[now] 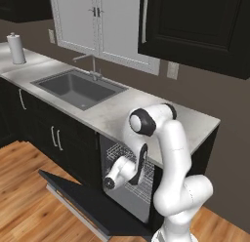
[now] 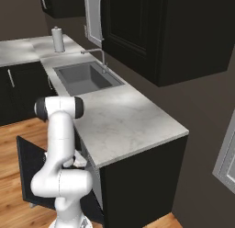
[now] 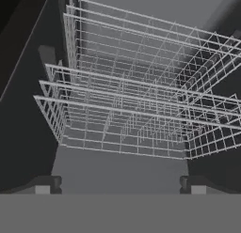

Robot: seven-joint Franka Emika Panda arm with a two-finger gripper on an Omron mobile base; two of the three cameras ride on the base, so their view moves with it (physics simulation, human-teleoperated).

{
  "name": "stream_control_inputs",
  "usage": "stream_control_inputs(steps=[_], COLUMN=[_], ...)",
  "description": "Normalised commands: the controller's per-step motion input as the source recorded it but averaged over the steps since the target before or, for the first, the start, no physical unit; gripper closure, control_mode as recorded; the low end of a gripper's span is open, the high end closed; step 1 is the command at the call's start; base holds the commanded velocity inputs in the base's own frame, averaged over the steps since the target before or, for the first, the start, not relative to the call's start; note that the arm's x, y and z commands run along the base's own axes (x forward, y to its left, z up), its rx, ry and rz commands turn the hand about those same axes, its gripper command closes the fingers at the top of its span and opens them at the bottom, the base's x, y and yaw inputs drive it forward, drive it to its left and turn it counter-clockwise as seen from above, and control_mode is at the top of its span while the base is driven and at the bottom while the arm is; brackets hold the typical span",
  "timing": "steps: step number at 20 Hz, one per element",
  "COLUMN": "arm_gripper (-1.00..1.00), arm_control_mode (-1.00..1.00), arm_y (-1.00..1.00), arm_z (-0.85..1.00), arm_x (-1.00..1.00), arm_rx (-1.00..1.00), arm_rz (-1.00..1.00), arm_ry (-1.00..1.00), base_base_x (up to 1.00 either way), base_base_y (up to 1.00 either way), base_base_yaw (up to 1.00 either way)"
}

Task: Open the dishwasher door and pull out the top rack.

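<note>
Under the counter point(image 1: 161, 107), right of the sink point(image 1: 78, 87), the dishwasher door point(image 1: 83, 199) hangs open at a slant over the wood floor, so step 1 of 2 looks done. The top rack point(image 1: 117, 155) sits inside the opening, apparently not yet pulled out; that step remains. The gripper point(image 3: 120, 187) faces the rack's front edge with its 2 fingers spread wide, holding nothing. The hand view shows the wire grid point(image 3: 127, 110) close up and the fingertips point(image 3: 42, 189) apart. The left base view gives the open door and rack from outside. In the right base view the arm hides most of the opening, with the door point(image 2: 30, 165) beside it.
</note>
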Motion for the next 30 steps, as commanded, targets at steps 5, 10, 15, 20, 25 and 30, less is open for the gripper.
stream_control_inputs(steps=[5,10,15,20,25,30], arm_gripper=[-1.00,-1.00,-1.00,-1.00,-1.00,-1.00], arm_control_mode=[-1.00,-1.00,-1.00,-1.00,-1.00,-1.00], arm_y=[0.01,0.00,0.00,0.00,-0.08,-0.22], arm_z=[-0.24,-0.02,0.02,-0.09,-0.11,-0.04], arm_x=[0.19,0.22,0.13,0.18,0.32,0.28], arm_rx=[0.00,0.01,0.06,0.04,0.01,0.00], arm_rz=[-0.15,-0.15,-0.13,-0.10,-0.08,-0.08], arm_ry=[-0.19,-0.19,-0.15,-0.11,-0.04,-0.06], base_base_x=[0.00,0.00,0.00,0.00,0.00,0.00], base_base_y=[0.00,0.00,0.00,0.00,0.00,0.00], base_base_yaw=[0.00,0.00,0.00,0.00,0.00,0.00])
